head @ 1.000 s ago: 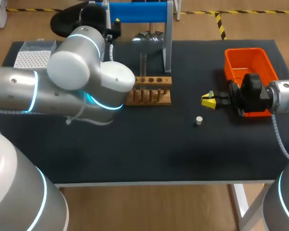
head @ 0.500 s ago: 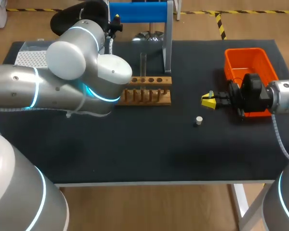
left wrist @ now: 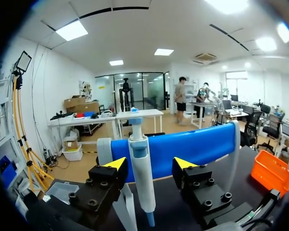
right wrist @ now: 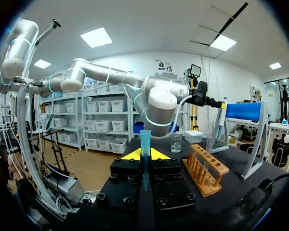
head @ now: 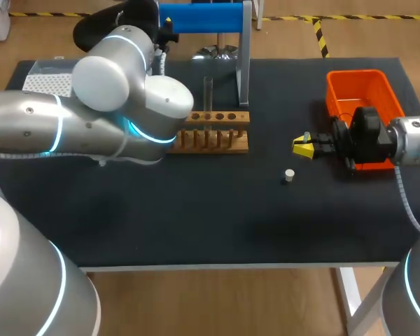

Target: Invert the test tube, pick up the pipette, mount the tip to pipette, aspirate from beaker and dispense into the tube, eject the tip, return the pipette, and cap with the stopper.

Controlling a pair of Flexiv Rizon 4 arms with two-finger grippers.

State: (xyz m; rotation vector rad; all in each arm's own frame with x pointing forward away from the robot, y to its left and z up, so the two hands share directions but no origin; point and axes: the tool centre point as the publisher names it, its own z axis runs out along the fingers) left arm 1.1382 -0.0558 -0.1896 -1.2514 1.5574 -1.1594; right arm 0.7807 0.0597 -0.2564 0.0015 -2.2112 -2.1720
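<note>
Tip box: white perforated tip box (head: pixel 47 77) sits at the table's left rear, partly behind your left arm.
Left gripper: your left gripper (left wrist: pixel 150 164) stands wide, with one finger on each side of the white-and-blue pipette (left wrist: pixel 141 178) and not clamped on it.
Pipette: upright against the bar of the blue stand (head: pixel 199 17) at the rear.
Tube: clear glass test tube (head: pixel 208 92) stands upright in the wooden tube rack (head: pixel 217 133).
Stopper: small white stopper (head: pixel 288 176) lies on the black table (head: pixel 217 217), right of the rack.
Right gripper: your right gripper (head: pixel 302 148) pinches a blue pipette tip (right wrist: pixel 145 144).
Bin: orange plastic bin (head: pixel 357 87) sits at the right rear.

No print seems legible on anything here.
</note>
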